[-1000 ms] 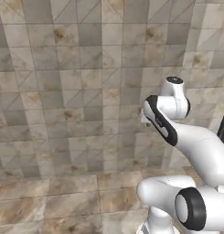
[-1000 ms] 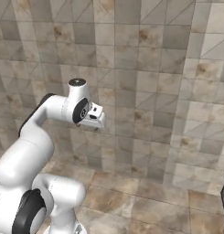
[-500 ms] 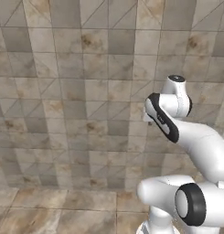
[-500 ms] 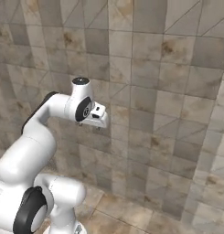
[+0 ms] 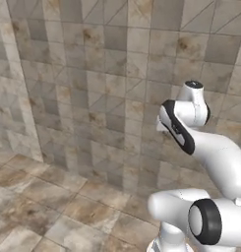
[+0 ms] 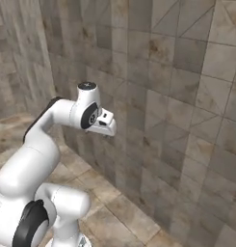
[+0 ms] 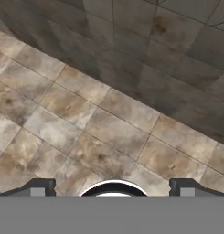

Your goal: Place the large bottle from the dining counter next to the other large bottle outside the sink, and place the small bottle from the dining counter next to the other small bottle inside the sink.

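You see the claw (image 7: 112, 188) only as two dark fingertips (image 7: 39, 186) cut off by the hand view's bottom edge, set wide apart. In the left base view the arm (image 5: 200, 147) hides the claw, and the right edge cuts the arm off.

No lettering, label or number can be read; the tiles are unmarked, and the arm's marks are too small to read.

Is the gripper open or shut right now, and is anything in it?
Open and empty. In the hand view the gripper has its two fingertips far apart, with the tiled floor and a round black-and-white rim between them.
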